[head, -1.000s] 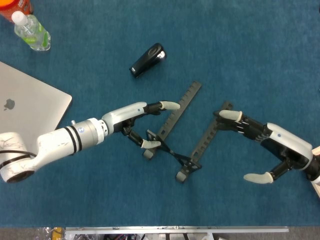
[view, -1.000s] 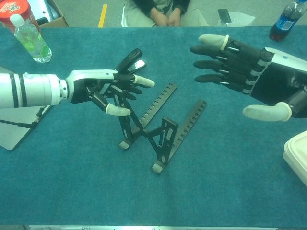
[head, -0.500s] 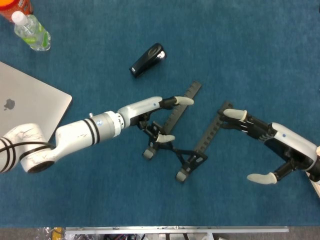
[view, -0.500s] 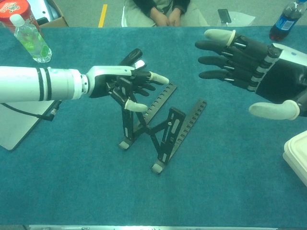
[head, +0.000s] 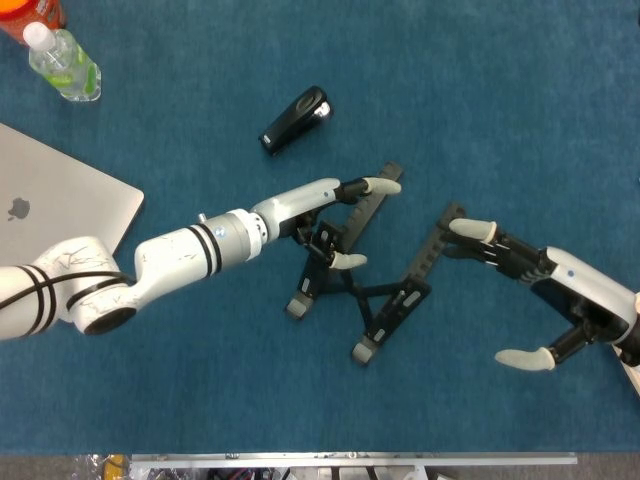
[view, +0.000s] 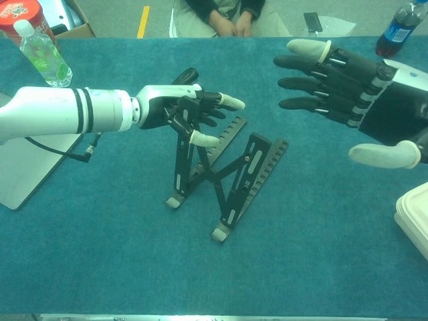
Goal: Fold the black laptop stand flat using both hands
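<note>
The black laptop stand point(head: 372, 290) point(view: 224, 175) stands in the middle of the blue cloth, its two notched rails joined by crossed struts and close together. My left hand point(head: 335, 205) point(view: 190, 112) reaches in from the left and straddles the upper part of the left rail point(head: 355, 215). Its fingers are spread, one lying along the rail's far end and the thumb on the rail's inner side. My right hand point(head: 525, 290) point(view: 348, 87) hovers to the right with its fingers apart and holds nothing. Its topmost fingertip is near the far end of the right rail point(head: 432, 245).
A black stapler-like object point(head: 295, 120) lies beyond the stand. A silver laptop point(head: 50, 220) sits at the left, a clear bottle point(head: 62, 62) at the far left corner. A blue bottle point(view: 400, 27) and a white container point(view: 416, 217) are on the right. A person point(view: 227, 15) sits across the table.
My left hand has moved right along the left rail and the stand's raised arms now lean farther over the rails. The right hand has barely shifted.
</note>
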